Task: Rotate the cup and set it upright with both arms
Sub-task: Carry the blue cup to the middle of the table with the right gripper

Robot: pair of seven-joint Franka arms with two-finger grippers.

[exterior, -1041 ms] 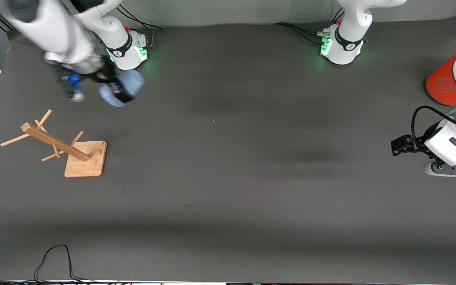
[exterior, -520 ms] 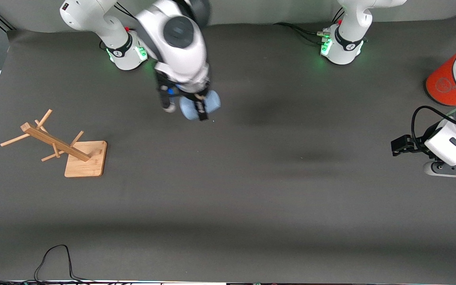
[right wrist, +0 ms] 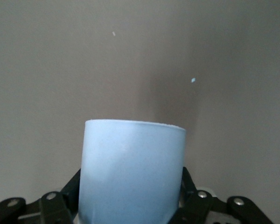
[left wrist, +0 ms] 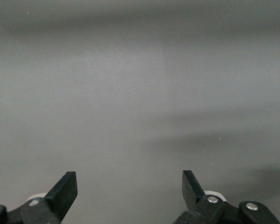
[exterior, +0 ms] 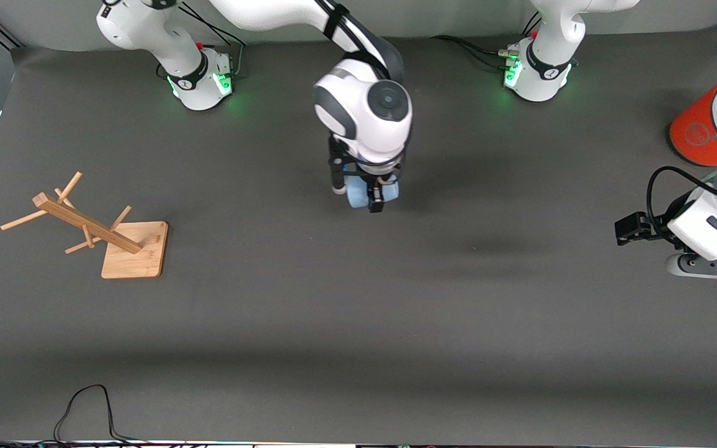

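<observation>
The pale-blue cup (exterior: 358, 194) is held over the middle of the table by my right gripper (exterior: 368, 198), which is shut on its sides and points down. In the right wrist view the cup (right wrist: 133, 168) fills the space between the black fingers (right wrist: 72, 189), with its side facing the table. I cannot tell which end is the rim and which the base, but the cup does not touch the table. My left gripper (left wrist: 129, 186) is open and empty over bare table. The left arm (exterior: 716, 224) waits at its own end of the table.
A wooden peg rack (exterior: 84, 225) on a square base stands toward the right arm's end. An orange cylinder (exterior: 694, 134) stands at the left arm's end, partly covered by that arm. A black cable (exterior: 84, 404) lies by the edge nearest the camera.
My right arm has swung from beside its own base to the middle of the table, carrying the cup. The left arm has not moved.
</observation>
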